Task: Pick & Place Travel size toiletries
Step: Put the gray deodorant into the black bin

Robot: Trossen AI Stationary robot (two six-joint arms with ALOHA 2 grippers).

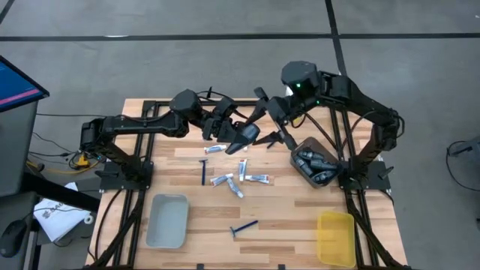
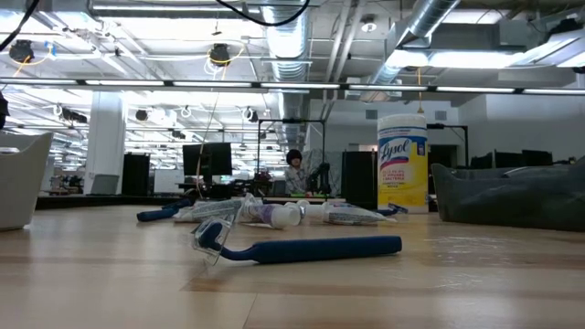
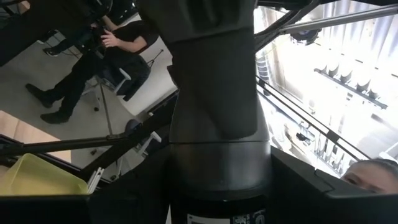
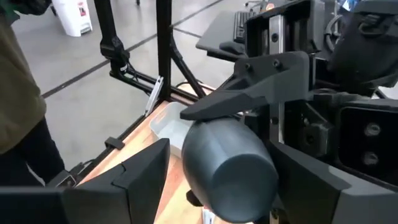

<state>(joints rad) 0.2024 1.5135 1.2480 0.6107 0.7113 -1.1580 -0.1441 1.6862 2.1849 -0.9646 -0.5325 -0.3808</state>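
A dark grey oval container hangs above the table's middle, with my left gripper shut on it; it fills the left wrist view. My right gripper is open, and its fingers stand on either side of the container's rounded free end. On the table below lie small white tubes and dark-blue razors, one razor close to the low camera. Neither gripper shows in the low view. My left gripper pinches the container between its two fingers, one finger lying along the container's side. The fingers come about level from the table's left. The container juts out past them toward the right arm, lifted clear of the table. My right gripper's fingers flank the rounded end; whether they touch it I cannot tell.
A dark tray with more grey containers stands at the right. A grey tray sits near left and a yellow tray near right. A tall yellow canister stands at the back. A person sits beyond the table.
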